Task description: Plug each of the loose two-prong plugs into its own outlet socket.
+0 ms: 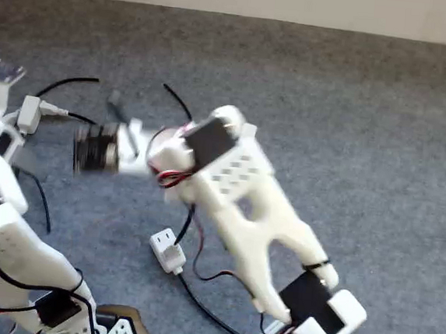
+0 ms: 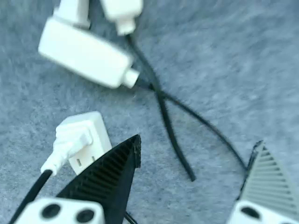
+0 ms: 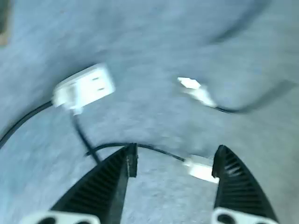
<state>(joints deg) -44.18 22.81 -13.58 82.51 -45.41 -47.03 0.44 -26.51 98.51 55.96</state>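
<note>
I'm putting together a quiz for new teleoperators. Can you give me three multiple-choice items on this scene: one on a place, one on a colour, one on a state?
1. Where is the white outlet block?
A. In an end effector
B. On the grey carpet, nothing gripping it
C. On a wooden shelf

2. What colour is the cord leaving it?
A. Red
B. Yellow
C. Black

3. How is the right end effector?
A. Open, empty
B. Shut on a plug
C. Shut on a cord

Answers:
1 B: the high view shows it lying free on the carpet.
2 C: a black cord runs from it.
3 A: the right wrist view shows its fingers spread, gripping nothing.
</note>
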